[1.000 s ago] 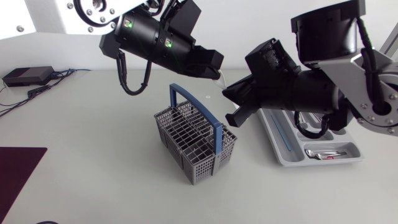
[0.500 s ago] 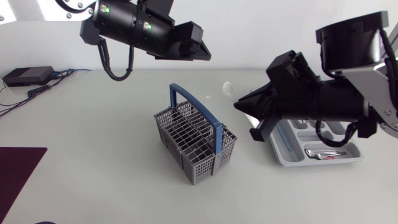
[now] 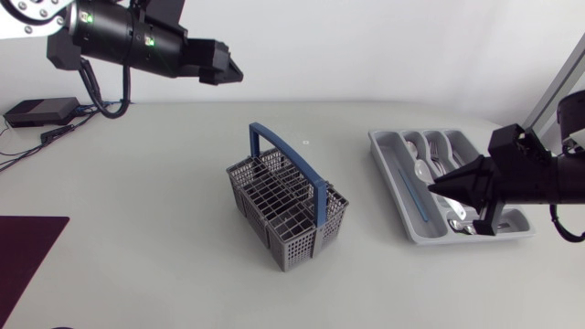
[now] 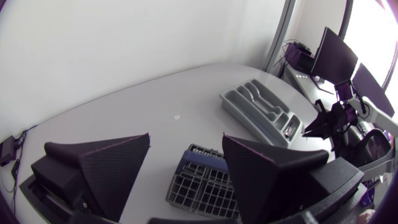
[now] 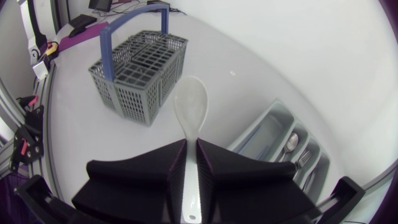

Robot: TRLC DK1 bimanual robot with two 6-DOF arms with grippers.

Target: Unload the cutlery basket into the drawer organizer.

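Note:
The grey cutlery basket with a blue handle stands mid-table, also in the left wrist view and the right wrist view. The grey drawer organizer lies to its right with metal cutlery in it. My right gripper is shut on the handle of a white spoon, whose bowl sticks out ahead of the fingers. In the head view this gripper hangs over the organizer. My left gripper is high at the back left, open, with nothing between its fingers.
A black box with cables sits at the back left. A dark mat lies at the front left corner. Bare tabletop surrounds the basket on all sides.
My left gripper opened and drew back up and to the left. My right arm swung right with the white spoon, from above the basket to over the organizer.

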